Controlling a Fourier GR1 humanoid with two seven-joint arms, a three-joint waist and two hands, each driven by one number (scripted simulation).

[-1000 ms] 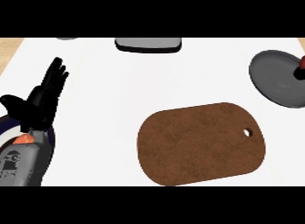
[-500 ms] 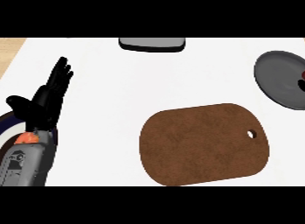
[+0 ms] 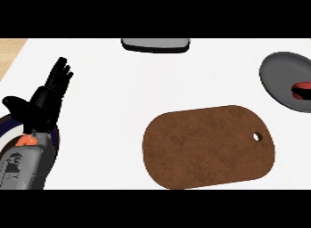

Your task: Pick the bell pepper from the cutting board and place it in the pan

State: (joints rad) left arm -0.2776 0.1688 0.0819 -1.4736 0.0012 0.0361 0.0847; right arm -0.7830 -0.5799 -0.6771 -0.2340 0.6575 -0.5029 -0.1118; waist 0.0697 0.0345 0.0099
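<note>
Currently the red bell pepper (image 3: 304,85) sits over the round dark-grey pan (image 3: 283,71); whether my right hand (image 3: 308,94) grips it I cannot tell; left hand (image 3: 44,101) spread.

Open counter (image 3: 151,80) separates cutting board (image 3: 207,147) from pan (image 3: 283,73).

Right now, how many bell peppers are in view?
1. The red bell pepper shows over the pan at the view's right edge, only partly visible. None lies on the cutting board.
</note>
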